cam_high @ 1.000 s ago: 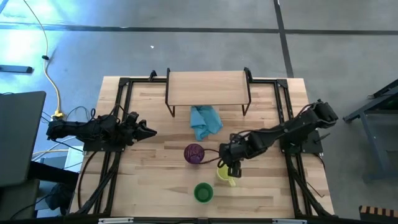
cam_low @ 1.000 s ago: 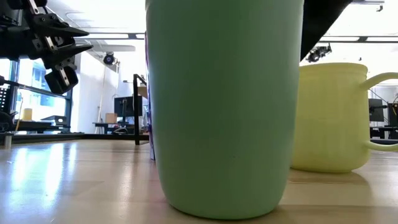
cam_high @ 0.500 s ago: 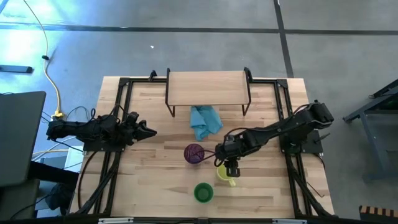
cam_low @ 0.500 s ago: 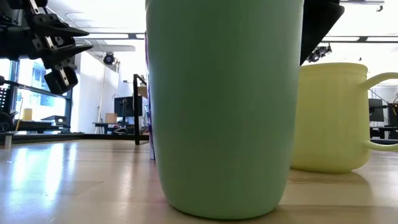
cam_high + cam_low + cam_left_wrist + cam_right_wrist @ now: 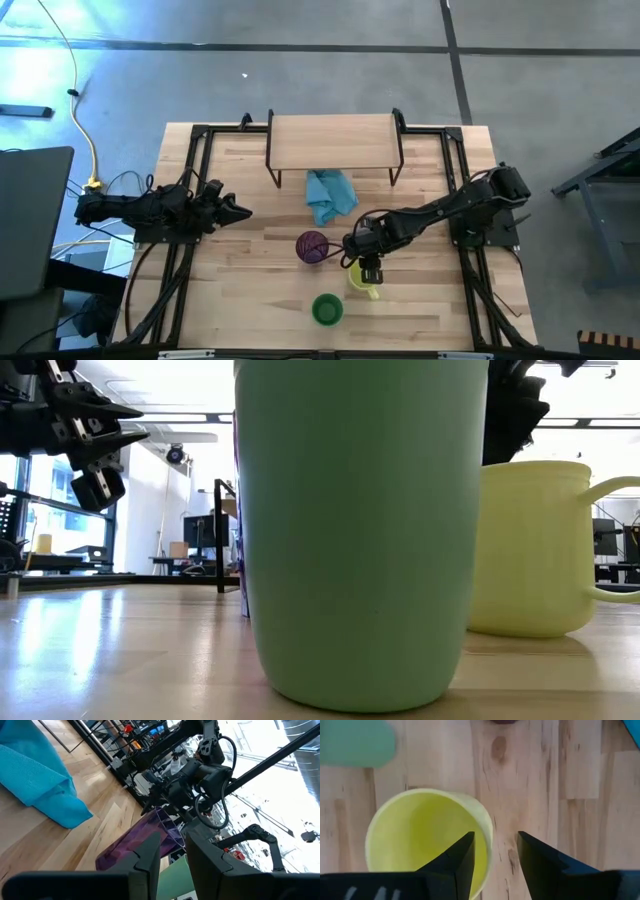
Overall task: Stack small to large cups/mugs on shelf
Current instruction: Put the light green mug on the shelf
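The yellow-green mug (image 5: 358, 281) (image 5: 530, 550) stands upright on the table on its base, mouth up (image 5: 420, 830). My right gripper (image 5: 363, 266) (image 5: 495, 836) hovers open over it, pointing down. One finger is above the mug's inside and the other outside its wall, and I see no touch. The green cup (image 5: 327, 309) (image 5: 360, 530) stands nearer the table's near edge. The purple tumbler (image 5: 312, 246) (image 5: 140, 840) stands to the mug's left. The shelf (image 5: 335, 142) is at the far edge with nothing on it. My left gripper (image 5: 240, 210) (image 5: 172, 845) waits at the table's left with a narrow gap between its fingers.
A light blue cloth (image 5: 330, 195) (image 5: 35, 775) lies crumpled on the table just in front of the shelf, between it and the cups. Black frame rails (image 5: 195, 180) run along the table's left and right sides. Bare wood lies left of the tumbler.
My right gripper has moved a little toward the table's left and come down over the yellow-green mug, staying open. The cups, the cloth and my left arm have kept still.
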You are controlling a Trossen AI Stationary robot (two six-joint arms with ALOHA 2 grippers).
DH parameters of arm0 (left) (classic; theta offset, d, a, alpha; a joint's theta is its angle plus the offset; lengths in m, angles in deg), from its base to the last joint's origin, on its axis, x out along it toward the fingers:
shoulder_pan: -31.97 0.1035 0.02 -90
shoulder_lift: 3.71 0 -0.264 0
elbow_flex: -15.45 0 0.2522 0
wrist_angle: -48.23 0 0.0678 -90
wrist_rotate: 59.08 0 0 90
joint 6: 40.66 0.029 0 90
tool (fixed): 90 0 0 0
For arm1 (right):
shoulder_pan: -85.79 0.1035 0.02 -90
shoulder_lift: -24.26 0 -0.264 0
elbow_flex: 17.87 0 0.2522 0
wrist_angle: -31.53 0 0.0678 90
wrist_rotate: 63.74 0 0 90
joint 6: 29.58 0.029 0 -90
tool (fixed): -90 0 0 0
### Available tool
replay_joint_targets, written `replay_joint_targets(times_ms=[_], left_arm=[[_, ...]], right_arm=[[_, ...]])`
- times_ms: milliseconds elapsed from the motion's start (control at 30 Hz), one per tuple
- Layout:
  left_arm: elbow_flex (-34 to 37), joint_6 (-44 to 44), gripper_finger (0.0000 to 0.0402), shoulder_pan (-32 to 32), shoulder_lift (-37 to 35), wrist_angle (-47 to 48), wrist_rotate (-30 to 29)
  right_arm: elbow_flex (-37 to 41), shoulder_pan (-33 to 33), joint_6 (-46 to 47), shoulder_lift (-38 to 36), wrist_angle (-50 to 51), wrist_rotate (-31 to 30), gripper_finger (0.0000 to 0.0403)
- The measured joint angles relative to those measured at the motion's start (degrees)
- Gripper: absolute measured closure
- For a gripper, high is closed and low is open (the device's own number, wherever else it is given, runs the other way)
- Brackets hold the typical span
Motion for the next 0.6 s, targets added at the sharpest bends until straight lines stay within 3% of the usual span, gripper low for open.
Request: replay_joint_targets(times_ms=[367,600], left_arm=[[0.0,0.0,0.0318,0.0,0.0,0.0,0.0],[0.0,0.0,0.0318,0.0,0.0,0.0,0.0]], right_arm=[[0.0,0.0,1.1,2.4,-0.9,0.0,0.0272],[0.0,0.0,1.9,2.4,1.6,0.2,0.0391]])
